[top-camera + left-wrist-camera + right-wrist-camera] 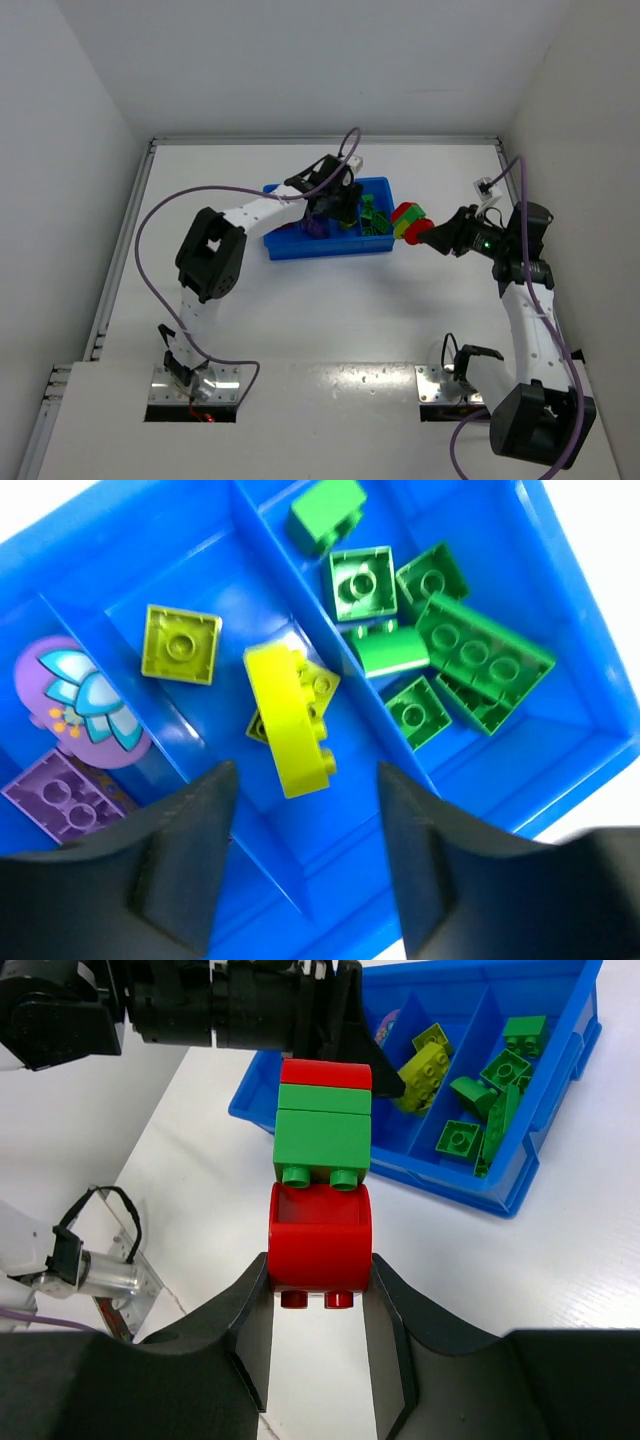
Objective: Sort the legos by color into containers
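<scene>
One blue tray point(130, 540), three yellow-green bricks point(290, 720), left gripper point(305, 780) parted — right gripper point(320, 1265) clamping red-green stack point(322, 1135)

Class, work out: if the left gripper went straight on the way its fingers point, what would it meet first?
Probably the large yellow-green brick in the blue tray, directly ahead of the left gripper, between its open fingers; depth is unclear.
</scene>
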### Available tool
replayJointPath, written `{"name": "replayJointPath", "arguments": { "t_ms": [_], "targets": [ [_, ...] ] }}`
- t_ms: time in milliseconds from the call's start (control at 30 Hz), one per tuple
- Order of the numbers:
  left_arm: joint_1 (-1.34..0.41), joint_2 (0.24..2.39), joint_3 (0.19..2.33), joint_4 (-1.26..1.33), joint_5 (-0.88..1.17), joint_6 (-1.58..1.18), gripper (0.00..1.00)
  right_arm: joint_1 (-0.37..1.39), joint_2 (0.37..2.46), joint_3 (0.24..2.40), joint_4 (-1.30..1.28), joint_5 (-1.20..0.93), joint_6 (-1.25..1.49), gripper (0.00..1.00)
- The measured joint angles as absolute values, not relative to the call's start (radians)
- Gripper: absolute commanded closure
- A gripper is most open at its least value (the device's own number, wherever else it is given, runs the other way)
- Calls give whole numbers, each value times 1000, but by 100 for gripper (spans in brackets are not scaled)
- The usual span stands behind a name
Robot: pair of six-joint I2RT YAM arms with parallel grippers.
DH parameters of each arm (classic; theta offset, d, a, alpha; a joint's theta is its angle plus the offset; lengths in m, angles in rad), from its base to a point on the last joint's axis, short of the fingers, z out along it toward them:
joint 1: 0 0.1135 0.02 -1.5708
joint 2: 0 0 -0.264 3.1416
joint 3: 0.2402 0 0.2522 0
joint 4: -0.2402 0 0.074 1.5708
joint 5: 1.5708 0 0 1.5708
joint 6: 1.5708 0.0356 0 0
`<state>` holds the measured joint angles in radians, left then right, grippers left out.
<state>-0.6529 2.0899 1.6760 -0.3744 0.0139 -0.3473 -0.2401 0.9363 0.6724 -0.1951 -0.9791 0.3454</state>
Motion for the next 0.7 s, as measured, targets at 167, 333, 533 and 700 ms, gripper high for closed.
{"name": "replayJointPath", "arguments": {
  "t_ms": [167, 333, 533, 700],
  "targets": [
    [-653, 2062, 1693, -389, -4, -342, 28, -240, 936, 672, -195, -979, 346, 95],
    [-653, 1857, 1588, -388, 57, -289, 28, -239, 936, 672, -195, -980, 347, 95],
    [-641, 1454, 1355, -351, 254, -192, 26, -235, 935, 672, -196, -999, 344, 95],
    [-558, 1348, 1224, -399, 522, -114, 26, -190, 930, 672, -196, -1038, 343, 95]
  ]
}}
